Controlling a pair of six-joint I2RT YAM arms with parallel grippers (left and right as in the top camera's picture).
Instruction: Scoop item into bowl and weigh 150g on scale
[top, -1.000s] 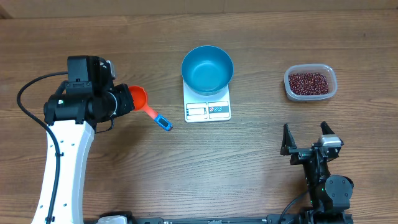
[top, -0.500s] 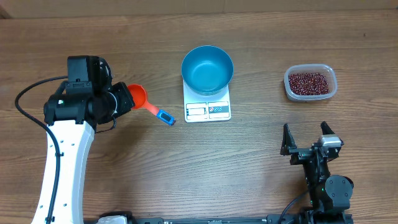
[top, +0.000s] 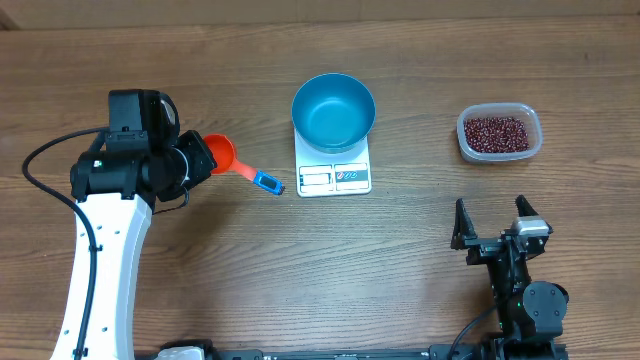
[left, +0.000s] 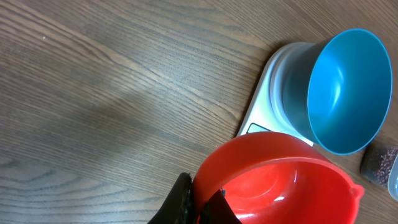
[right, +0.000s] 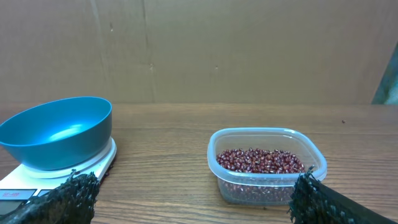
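The left claw (top: 203, 157) is closed tight on the rim of a red-orange scoop (top: 222, 155). The edge of the cup is pinched between its fingers (left: 186, 202), as the left wrist view shows. The scoop's handle, tipped in blue, is pointed toward the scale (top: 334, 178), and its end is seen just beside the scale's left edge without touching it. The white scale lies near the middle of the bench (top: 300, 270), with its display panel along the near edge. The blue bowl (top: 333, 110) is set upright on the scale's far part, overhanging it a little at the sides.

The beans (top: 497, 131) — a loose dark red-brown heap — are held in a clear plastic tub (top: 465, 140), which is placed well to the right of the scale. The right claw (top: 490, 225) is parked near the bench's front edge, below the tub, with its jaws spread wide and nothing between them.
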